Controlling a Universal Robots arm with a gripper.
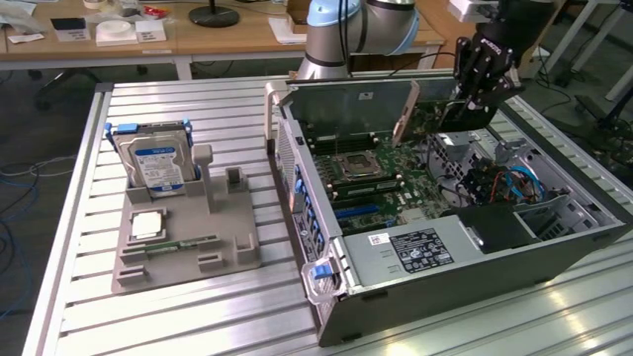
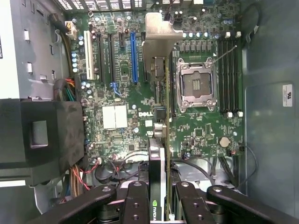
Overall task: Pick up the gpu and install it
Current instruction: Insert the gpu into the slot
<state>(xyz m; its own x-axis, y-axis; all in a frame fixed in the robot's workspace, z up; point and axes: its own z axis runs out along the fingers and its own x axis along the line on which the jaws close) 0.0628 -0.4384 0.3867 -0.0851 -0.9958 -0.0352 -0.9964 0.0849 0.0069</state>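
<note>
My gripper (image 1: 467, 110) hangs over the open computer case (image 1: 554, 256), shut on the gpu (image 1: 428, 117). The card is held on edge above the motherboard (image 1: 390, 167), its silver bracket (image 1: 405, 111) towards the exterior view's left. In the wrist view the gpu (image 2: 161, 135) is seen edge-on between the black fingers (image 2: 136, 205), its bracket (image 2: 161, 30) at the far end. It hovers between the blue slot (image 2: 134, 56) and the CPU socket (image 2: 196, 86), apart from the board.
A grey holder (image 1: 213, 245) on the slatted table carries the blue-labelled hard drive (image 1: 158, 159), a chip (image 1: 147, 222) and a memory stick (image 1: 183, 243). Inside the case sit the power supply (image 1: 416, 248), a black shroud (image 2: 42, 135) and loose cables (image 1: 514, 182).
</note>
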